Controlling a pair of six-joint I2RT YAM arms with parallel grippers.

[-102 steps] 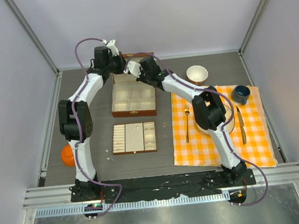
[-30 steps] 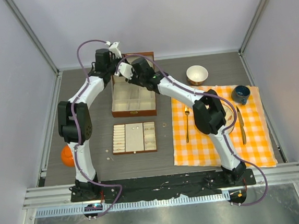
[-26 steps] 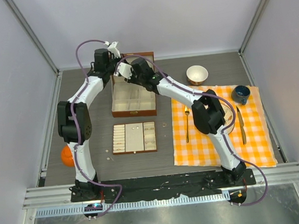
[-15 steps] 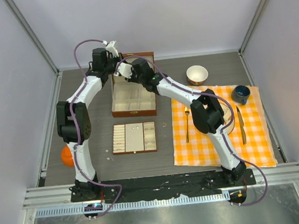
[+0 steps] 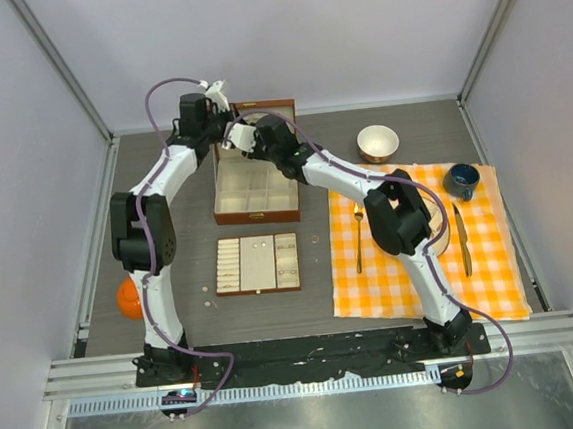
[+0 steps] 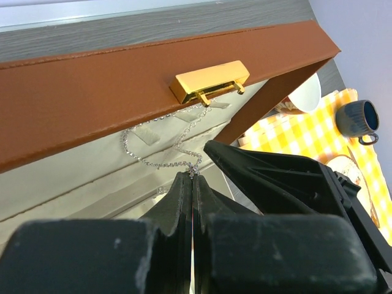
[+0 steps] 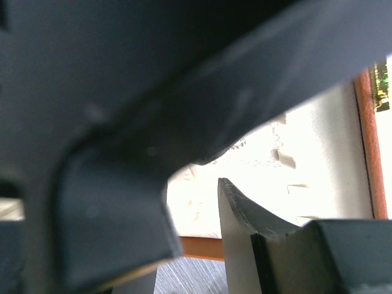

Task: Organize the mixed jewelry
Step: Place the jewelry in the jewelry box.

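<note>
My left gripper (image 6: 193,176) is shut on a thin silver chain necklace (image 6: 156,160), which drapes against the cream inner face of the brown box's raised lid (image 6: 92,104), just under its gold clasp (image 6: 211,81). In the top view both grippers meet at the lid, the left (image 5: 221,130) and the right (image 5: 246,138) side by side. My right gripper (image 7: 196,184) stands slightly open and empty close to the lid lining (image 7: 318,153); a dark blurred mass hides much of that view. Tiny silvery pieces lie on the table (image 5: 315,239) (image 5: 207,304).
The open wooden box (image 5: 255,192) stands mid-table, with the cream-lined tray (image 5: 258,264) in front of it. An orange ball (image 5: 128,299) lies at the left. The checked cloth (image 5: 493,277) at the right carries a fork (image 5: 358,233), knife (image 5: 461,239) and blue cup (image 5: 461,179); a bowl (image 5: 378,142) sits behind.
My right gripper has moved left along the lid, close beside the left gripper. The left wrist has shifted only slightly at the lid.
</note>
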